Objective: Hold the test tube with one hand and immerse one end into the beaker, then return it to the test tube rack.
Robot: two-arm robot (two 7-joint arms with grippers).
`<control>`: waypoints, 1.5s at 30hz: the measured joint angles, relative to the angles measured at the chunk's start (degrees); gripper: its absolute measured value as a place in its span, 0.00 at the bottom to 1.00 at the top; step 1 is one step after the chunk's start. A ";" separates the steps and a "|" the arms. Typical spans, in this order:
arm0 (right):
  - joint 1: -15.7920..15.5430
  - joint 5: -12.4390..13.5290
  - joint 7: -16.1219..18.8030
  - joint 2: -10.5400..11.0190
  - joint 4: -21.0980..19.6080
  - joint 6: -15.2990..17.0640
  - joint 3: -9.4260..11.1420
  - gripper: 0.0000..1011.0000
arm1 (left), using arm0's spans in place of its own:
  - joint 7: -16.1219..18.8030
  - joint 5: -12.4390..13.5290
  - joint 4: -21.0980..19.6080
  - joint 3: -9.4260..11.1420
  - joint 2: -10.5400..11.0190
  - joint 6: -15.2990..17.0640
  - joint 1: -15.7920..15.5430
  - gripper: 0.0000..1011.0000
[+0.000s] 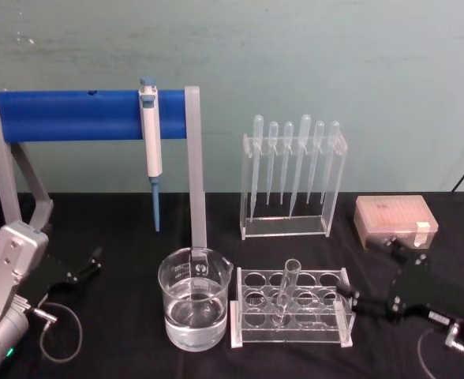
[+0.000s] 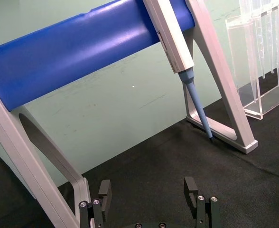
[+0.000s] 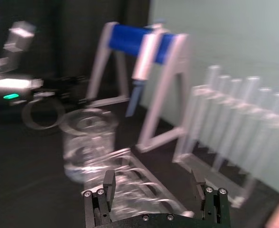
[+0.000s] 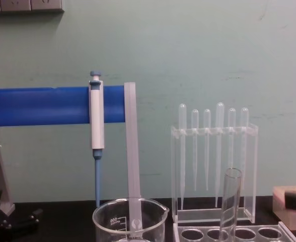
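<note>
Beaker (image 1: 195,298), partly filled with clear liquid, on the worktop (image 1: 121,347). Test tube (image 1: 286,286) stands tilted in the rack (image 1: 327,328), at 3 o'clock of the beaker. Right gripper (image 3: 152,178), at 3 o'clock of the rack: jaws released, clear of the tube. Left gripper (image 2: 148,183), at 9 o'clock of the beaker: jaws released, empty.

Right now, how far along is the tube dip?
Done: nothing I can confirm; the tube stands in the rack, beside the half-full beaker. In hand: nothing; right claw is open by the rack, left claw open, parked. Left, apparently: grab, dip, return.
</note>
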 joint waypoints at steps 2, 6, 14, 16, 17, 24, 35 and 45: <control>0.32 0.06 2.44 0.36 0.05 -0.02 -0.66 0.99 | 0.00 0.00 0.00 0.00 0.00 0.00 0.00 0.99; 1.36 -0.29 6.68 0.72 0.31 0.12 -2.07 0.99 | 0.00 0.00 0.00 0.00 0.00 0.00 0.00 0.99; 5.25 -1.58 10.30 -2.18 3.21 -0.48 -4.93 0.99 | 0.00 0.00 0.00 0.00 0.00 0.00 0.00 0.99; 6.55 -1.92 10.95 -3.16 4.40 -0.54 -5.76 0.99 | 0.00 0.00 0.00 0.00 0.00 0.00 0.00 0.99; 7.08 -2.03 11.17 -3.53 4.85 -0.55 -6.07 0.99 | 0.00 0.00 0.00 0.00 0.00 0.00 0.00 0.99; 11.65 -3.06 12.59 -6.40 8.72 -0.48 -8.70 0.99 | 0.00 0.00 0.00 0.00 0.00 0.00 0.00 0.99; 15.81 -3.39 13.70 -9.14 11.99 0.18 -11.37 0.99 | 0.00 0.00 0.00 0.00 0.00 0.00 0.00 0.99; 16.12 -3.32 13.38 -9.43 12.31 0.83 -11.66 0.99 | 0.00 0.00 0.00 0.00 0.00 0.00 0.00 0.99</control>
